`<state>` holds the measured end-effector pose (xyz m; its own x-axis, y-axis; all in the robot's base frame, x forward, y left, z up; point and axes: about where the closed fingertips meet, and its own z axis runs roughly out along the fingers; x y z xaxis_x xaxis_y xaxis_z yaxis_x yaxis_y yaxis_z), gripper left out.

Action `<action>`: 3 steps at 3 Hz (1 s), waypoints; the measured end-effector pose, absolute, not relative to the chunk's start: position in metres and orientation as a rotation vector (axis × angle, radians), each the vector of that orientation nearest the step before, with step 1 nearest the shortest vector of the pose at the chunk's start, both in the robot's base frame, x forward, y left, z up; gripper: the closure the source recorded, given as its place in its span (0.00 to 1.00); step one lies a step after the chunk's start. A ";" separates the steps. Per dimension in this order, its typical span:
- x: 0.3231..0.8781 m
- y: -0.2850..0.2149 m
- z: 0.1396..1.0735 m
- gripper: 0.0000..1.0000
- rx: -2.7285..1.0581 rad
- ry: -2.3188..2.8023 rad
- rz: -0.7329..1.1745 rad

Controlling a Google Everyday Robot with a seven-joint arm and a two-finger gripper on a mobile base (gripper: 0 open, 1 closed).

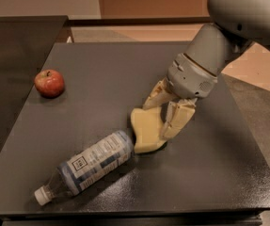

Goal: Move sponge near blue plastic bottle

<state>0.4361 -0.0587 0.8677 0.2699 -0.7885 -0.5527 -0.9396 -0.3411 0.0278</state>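
The gripper (157, 120) slants in from 2 o'clock, jaws clamped on the sponge (145, 132); the sponge sits just beside the blue plastic bottle (90, 166), at its 2 o'clock end; an apple (49, 83) lies at the table's (219, 182) 10 o'clock

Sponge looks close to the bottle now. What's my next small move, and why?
Probably open the tool and let go. It grips the sponge low over the table, right beside the base end of the lying blue plastic bottle, nearly touching it. Pushing further might roll the bottle.
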 end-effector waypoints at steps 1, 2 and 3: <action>0.423 -0.053 0.864 0.83 -2.267 1.564 0.701; 0.414 -0.047 0.860 0.59 -2.287 1.557 0.717; 0.416 -0.045 0.861 0.36 -2.281 1.555 0.706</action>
